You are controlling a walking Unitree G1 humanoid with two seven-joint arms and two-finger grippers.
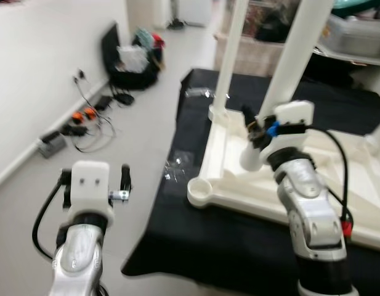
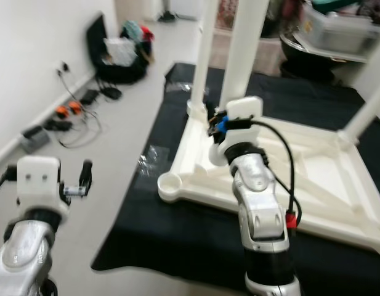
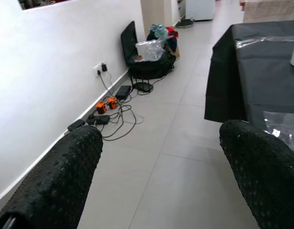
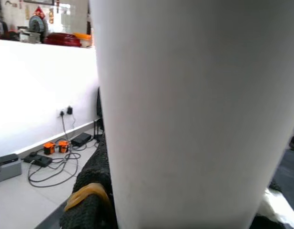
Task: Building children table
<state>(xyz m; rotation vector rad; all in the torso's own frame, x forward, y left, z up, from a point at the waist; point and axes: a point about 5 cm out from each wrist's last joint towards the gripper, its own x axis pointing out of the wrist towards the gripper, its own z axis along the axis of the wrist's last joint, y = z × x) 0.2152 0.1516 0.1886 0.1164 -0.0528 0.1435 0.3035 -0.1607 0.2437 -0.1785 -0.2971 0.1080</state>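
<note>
The right gripper is clamped on a white leg above the upturned table on a black cloth. The left gripper, fingers apart, hovers over the floor at near left.

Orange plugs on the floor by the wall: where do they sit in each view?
Left eye: orange plugs at left of picture, by the wall.
Right eye: far left, by the wall.
Left wrist: left of centre, among cables.
Right wrist: lower left, beside the table leg.
Shared landmark: black bag against the wall.
</note>
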